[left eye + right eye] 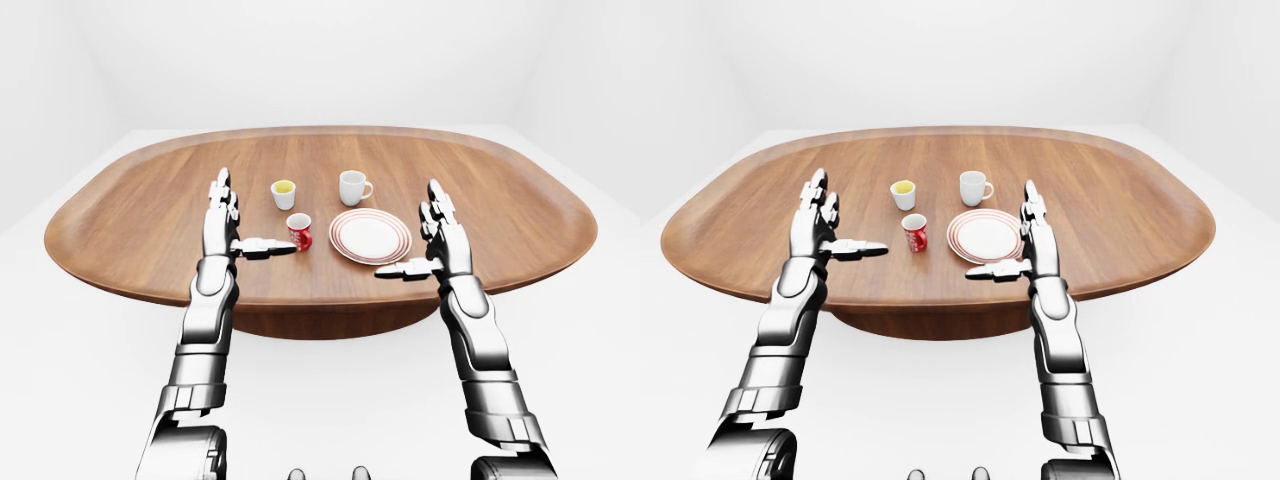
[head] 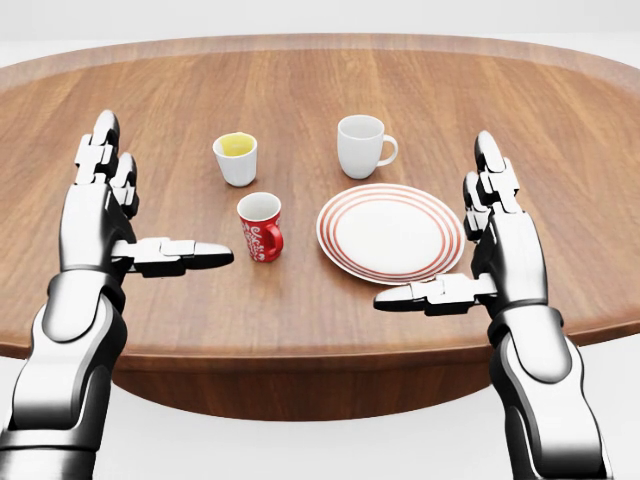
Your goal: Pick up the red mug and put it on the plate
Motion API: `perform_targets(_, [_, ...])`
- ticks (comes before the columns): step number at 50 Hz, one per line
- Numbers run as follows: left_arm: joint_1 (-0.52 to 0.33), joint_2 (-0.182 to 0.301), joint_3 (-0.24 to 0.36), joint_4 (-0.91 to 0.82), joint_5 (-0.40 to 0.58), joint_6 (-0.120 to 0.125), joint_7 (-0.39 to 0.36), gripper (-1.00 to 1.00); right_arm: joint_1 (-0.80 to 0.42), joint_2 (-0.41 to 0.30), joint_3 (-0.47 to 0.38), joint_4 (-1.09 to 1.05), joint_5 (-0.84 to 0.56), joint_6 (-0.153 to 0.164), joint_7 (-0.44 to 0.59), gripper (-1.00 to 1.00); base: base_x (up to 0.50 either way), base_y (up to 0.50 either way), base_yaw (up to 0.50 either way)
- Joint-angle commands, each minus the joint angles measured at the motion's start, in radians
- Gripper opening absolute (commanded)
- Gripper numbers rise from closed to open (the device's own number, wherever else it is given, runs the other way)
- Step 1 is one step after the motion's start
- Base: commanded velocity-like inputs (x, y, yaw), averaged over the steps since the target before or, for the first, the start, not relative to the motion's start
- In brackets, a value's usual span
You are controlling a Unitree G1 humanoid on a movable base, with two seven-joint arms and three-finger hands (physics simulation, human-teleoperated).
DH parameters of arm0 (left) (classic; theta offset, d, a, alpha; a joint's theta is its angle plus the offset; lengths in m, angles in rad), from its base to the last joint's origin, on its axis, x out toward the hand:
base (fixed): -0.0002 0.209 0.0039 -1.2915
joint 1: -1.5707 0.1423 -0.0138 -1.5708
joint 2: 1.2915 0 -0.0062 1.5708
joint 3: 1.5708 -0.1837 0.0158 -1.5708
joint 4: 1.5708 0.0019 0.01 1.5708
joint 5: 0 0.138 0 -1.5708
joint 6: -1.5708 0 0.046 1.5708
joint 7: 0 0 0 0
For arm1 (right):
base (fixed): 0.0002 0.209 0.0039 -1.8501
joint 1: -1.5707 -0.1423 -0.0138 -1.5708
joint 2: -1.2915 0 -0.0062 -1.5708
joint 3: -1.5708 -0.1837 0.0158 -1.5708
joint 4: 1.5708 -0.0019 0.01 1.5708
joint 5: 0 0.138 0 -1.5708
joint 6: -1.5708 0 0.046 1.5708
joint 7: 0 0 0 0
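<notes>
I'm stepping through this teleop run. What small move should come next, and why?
Probably ease the left hand rightward toward the red mug. Its fingers are open and the thumb tip points at the mug, just short of it; the mug stands upright left of the striped plate, untouched.

Three mugs (red mug (image 2: 261, 226), white mug (image 2: 362, 145), yellow-filled cup (image 2: 236, 158)); one plate (image 2: 390, 232).

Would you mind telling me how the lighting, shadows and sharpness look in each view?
Head view: even, soft light, everything sharp, only faint shadows under the red mug and plate. Left-eye and right-eye views: wider, same flat light, a slight sheen on the table, no blur.
</notes>
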Motion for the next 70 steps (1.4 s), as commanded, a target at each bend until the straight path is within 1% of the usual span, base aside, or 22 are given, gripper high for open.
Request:
perform_targets(1, [-0.038,0.008,0.001,0.004,0.0,0.0,0.007,1.0,-0.039,-0.016,-0.007,0.039,-0.003,0.0,0.007,1.0,0.0,0.0,0.0])
perform_targets(5, [-0.044,0.008,0.004,0.016,-0.003,0.0,0.011,1.0,-0.037,-0.016,-0.003,0.033,-0.011,0.0,0.009,1.0,0.0,0.0,0.0])
perform_targets(12, [-0.037,0.001,-0.003,-0.011,-0.002,0.0,0.014,1.0,-0.027,-0.014,-0.001,0.02,-0.022,0.0,0.015,1.0,0.0,0.0,0.0])
perform_targets(28, [-0.01,-0.005,-0.006,-0.109,0.007,0.0,0.011,1.0,-0.025,-0.012,0.0,0.052,-0.033,0.0,0.023,1.0,0.12,0.0,0.0])
perform_targets(56, [0.002,-0.008,-0.006,-0.135,0.009,0.0,0.012,1.0,-0.028,-0.006,0.008,0.042,-0.049,0.0,0.029,1.0,0.27,0.0,0.0])
perform_targets(70, [-0.003,-0.007,-0.005,-0.117,0.01,0.0,0.011,1.0,-0.032,-0.005,0.008,0.046,-0.05,0.0,0.029,1.0,0.28,0.0,0.0])
